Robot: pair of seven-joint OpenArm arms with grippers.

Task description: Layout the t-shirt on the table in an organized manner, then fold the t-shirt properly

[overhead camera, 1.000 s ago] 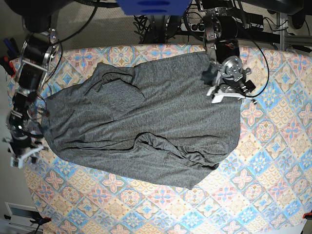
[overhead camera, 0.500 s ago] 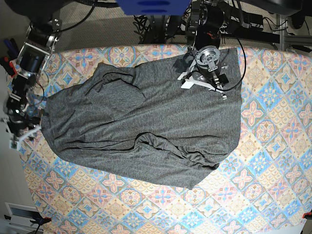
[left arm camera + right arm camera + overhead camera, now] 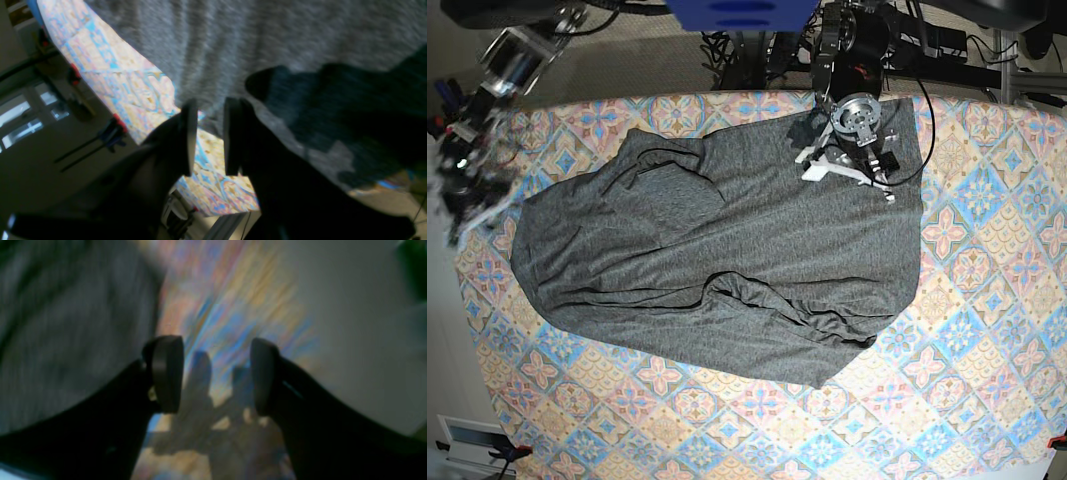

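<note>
The dark heather-grey, thin knit t-shirt (image 3: 717,265) lies spread over the middle of the tile-print surface (image 3: 967,330) with its blue, pink and peach medallions. It is broadly opened out but far from tidy: a thick ridge of bunched cloth runs across its lower part, and softer rumples sit toward the upper left.

The cloth itself looks the same as a second ago; it is the arms that have shifted. The left hand (image 3: 847,168), which a second back hung over the shirt's right-hand edge, has swung inward and now hovers over the upper right of the fabric near the far hem. From its own camera the left hand (image 3: 206,136) shows a narrow gap between its fingers with nothing pinched there. The right hand (image 3: 462,205) has pulled up along the left border of the surface, away from the shirt's left edge; its wrist view, blurred, shows the right hand (image 3: 213,375) spread wide and empty.

I would judge both arms are repositioning for a fresh hold, so the flattening is unfinished and folding has not begun.
</note>
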